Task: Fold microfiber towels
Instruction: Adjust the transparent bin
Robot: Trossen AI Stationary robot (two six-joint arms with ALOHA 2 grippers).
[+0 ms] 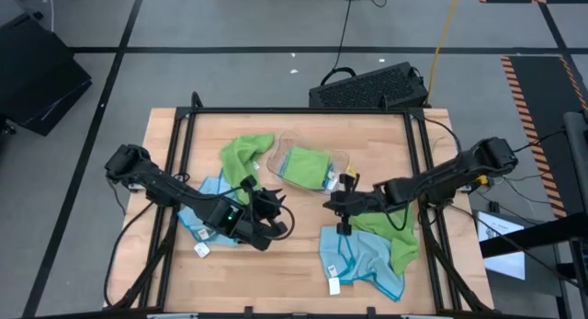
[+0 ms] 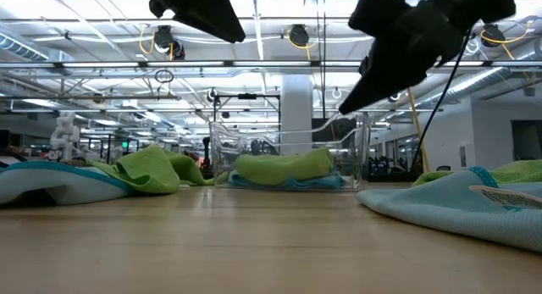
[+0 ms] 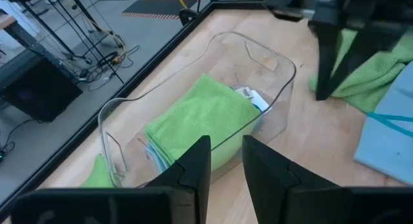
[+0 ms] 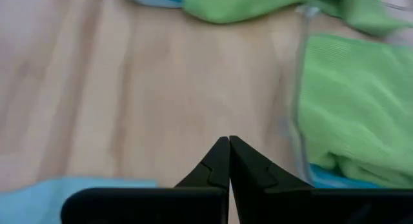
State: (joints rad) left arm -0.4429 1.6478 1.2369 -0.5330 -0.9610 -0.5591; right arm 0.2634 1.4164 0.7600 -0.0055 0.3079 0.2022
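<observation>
A clear plastic tray (image 1: 342, 159) at the table's middle far side holds a folded lime green towel (image 1: 308, 166) lying on a light blue one (image 3: 153, 154). A loose green towel (image 1: 246, 153) and a blue one (image 1: 204, 209) lie to the left. Another blue towel (image 1: 363, 259) lies at the near right, with a green towel (image 1: 393, 234) partly on it. My left gripper (image 3: 226, 153) hovers just near-left of the tray, slightly open and holding nothing. My right gripper (image 4: 229, 141) is shut and hangs above bare wood just near-right of the tray, holding nothing.
Black frame rails (image 1: 175, 163) run along the table's left, right and far edges. A dark keyboard-like case (image 1: 367, 87) sits beyond the far edge. Bare wood (image 1: 299, 264) lies between the two towel piles at the table's near middle.
</observation>
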